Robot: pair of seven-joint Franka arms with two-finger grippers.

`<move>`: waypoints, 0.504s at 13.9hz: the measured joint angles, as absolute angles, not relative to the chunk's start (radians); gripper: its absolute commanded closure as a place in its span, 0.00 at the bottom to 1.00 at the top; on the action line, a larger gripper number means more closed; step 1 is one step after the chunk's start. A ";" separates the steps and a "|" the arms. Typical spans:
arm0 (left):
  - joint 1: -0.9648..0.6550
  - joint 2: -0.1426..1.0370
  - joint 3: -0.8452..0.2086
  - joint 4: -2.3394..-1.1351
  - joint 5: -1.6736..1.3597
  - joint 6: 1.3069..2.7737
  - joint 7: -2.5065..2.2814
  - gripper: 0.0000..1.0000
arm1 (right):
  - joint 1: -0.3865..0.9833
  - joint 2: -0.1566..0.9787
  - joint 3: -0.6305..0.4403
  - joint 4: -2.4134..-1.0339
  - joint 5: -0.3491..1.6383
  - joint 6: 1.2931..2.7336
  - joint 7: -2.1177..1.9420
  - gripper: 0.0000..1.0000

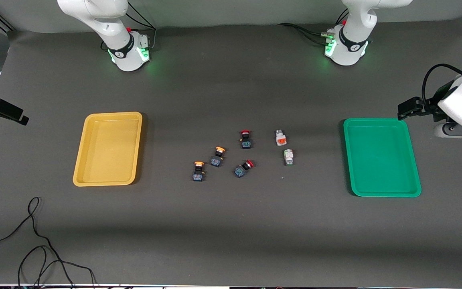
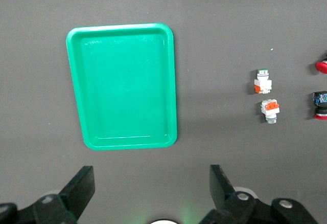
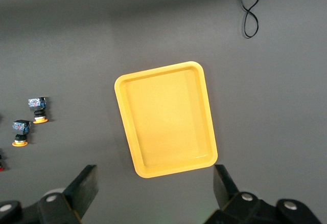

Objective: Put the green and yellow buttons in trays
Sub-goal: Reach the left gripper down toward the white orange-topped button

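Observation:
The yellow tray (image 1: 108,148) lies toward the right arm's end of the table and the green tray (image 1: 381,162) toward the left arm's end. Both are bare inside. Between them lie two dark buttons with yellow-orange caps (image 1: 218,156) (image 1: 198,171), a whitish orange-accented button (image 1: 280,137) and a whitish green-accented button (image 1: 288,157). My left gripper (image 2: 150,175) hangs open and empty, high beside the green tray (image 2: 122,86). High beside the yellow tray (image 3: 166,119), my right gripper (image 3: 155,175) is open and empty too.
Two dark red-capped buttons (image 1: 246,139) (image 1: 244,168) lie among the others. A loose black cable (image 1: 34,241) curls on the table nearer the front camera than the yellow tray. The arm bases (image 1: 128,50) (image 1: 345,46) stand at the table's back edge.

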State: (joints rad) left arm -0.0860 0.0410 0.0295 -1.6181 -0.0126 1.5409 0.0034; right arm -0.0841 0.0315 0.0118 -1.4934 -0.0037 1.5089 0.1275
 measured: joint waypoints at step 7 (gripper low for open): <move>-0.086 0.041 0.022 -1.621 -0.013 1.541 0.003 0.00 | -0.084 0.032 0.011 -1.493 -0.004 1.506 0.127 0.00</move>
